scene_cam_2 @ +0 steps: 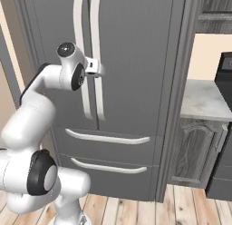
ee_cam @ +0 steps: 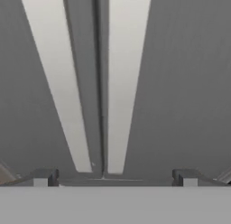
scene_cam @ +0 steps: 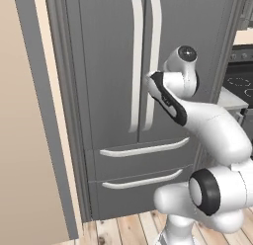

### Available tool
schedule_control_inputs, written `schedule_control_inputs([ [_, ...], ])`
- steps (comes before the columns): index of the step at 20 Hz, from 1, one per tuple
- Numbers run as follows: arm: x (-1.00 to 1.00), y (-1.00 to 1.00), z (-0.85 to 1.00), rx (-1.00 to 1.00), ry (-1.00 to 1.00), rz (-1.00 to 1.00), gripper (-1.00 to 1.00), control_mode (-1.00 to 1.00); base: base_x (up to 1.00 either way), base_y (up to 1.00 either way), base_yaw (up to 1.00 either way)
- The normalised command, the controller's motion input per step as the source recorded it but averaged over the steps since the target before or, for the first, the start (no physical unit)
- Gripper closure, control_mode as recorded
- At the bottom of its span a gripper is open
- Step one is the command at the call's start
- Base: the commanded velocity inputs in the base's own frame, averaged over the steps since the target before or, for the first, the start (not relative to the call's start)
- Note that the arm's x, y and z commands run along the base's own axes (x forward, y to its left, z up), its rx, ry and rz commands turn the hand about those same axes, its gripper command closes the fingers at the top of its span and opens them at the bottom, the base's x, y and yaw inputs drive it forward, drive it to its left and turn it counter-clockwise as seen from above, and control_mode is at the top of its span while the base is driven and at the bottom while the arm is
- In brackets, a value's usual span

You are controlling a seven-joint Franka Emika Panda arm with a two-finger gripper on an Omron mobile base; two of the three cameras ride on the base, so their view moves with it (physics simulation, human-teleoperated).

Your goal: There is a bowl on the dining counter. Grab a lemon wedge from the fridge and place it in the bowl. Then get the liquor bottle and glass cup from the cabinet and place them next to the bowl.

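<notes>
Facing the fridge head-on, both French doors shut, both lower drawers shut too. Pincer up at mid-height of the doors, right at the pair of long pale vertical handles, close to the centre seam. Pincer spread wide: in the hand view, fingertips sit far apart at the bottom corners, nothing between them, both handles and the door seam framed in the gap. Not clamped on either handle; contact with the right-hand handle not resolvable from the base views, looks just beside it at most. Wrist bent forward, hand pointing at the door face, forearm rising from the base below. Lower drawer handles two pale horizontal bars, one above the other, well below the pincer. Fridge boxed in by a grey side panel and beige wall on the left. On the right, a light marbled tabletop over a panelled grey cabinet, dark appliance at its far edge. Stove top just visible at the right edge of the left base view. Wood plank floor underneath.
</notes>
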Motion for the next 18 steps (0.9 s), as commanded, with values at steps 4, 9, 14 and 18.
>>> schedule_control_inputs([
  [4, 0.44, 0.0, 0.0, 0.0, 0.0, 0.0, -1.0, -1.0, 0.0, 0.0, 0.0],
  [9, 0.45, 0.0, -0.06, 0.0, 0.0, 0.0, -1.0, -1.0, 0.0, 0.0, 0.0],
  [14, 0.33, -0.12, -0.13, 0.0, -0.02, 0.0, -1.0, -1.0, 0.0, 0.0, 0.0],
  [18, 0.45, -0.07, -0.12, 0.0, 0.0, 0.0, -1.0, -1.0, 0.0, 0.0, 0.0],
])
